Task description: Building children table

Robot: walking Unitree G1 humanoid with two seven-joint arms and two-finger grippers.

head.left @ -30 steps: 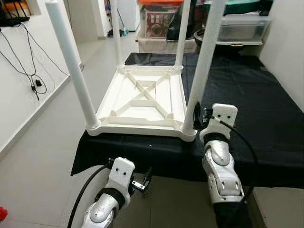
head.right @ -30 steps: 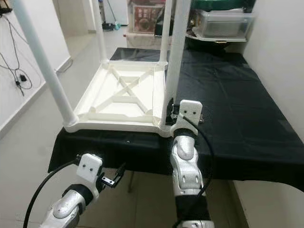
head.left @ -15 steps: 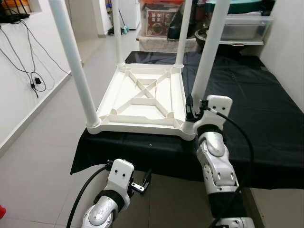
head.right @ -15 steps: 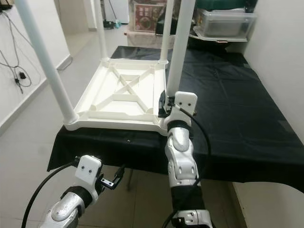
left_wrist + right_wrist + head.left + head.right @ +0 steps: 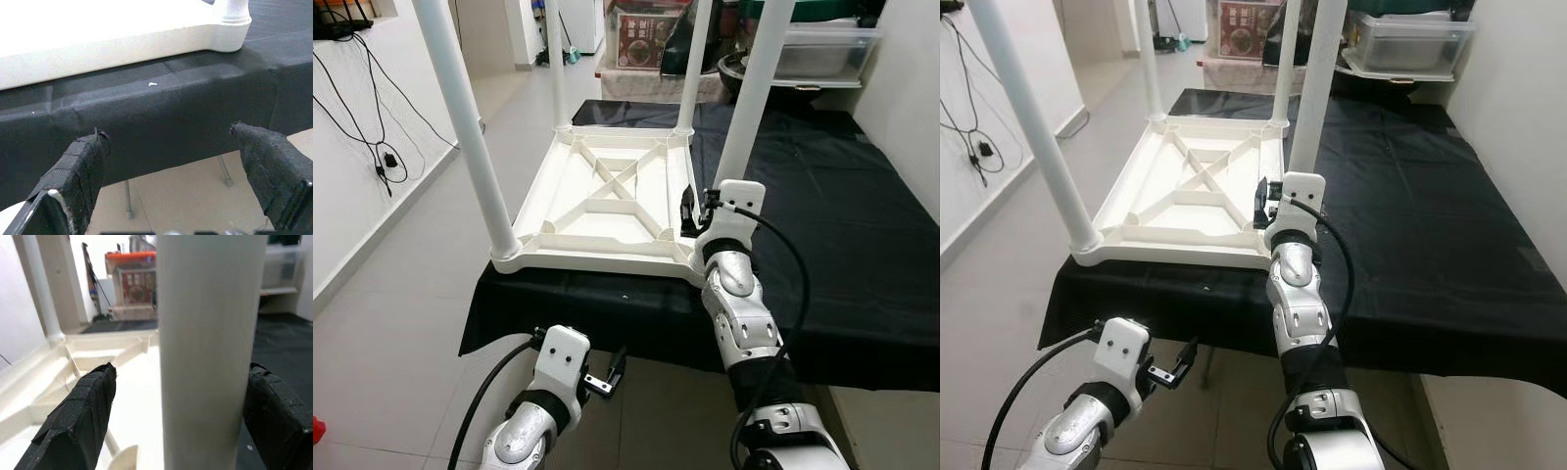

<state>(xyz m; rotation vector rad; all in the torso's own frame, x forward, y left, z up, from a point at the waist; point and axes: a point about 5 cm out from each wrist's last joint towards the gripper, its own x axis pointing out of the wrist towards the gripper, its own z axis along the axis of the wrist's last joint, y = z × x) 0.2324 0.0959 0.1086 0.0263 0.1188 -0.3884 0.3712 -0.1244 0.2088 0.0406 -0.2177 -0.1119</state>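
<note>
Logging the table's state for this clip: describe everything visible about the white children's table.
The white table looks like moulded plastic and lies upside down on a black cloth, its ribbed underside with crossed braces facing up. Four round legs stand in its corner sockets, rising past the picture's top. Its near edge lies along the cloth's front edge. The right gripper has its jaws open around the near right leg. The left gripper hangs open below the edge.

Bright even indoor light, soft shadows; head views sharp; rt wrist close leg [image 5: 208,352] blurred.
</note>
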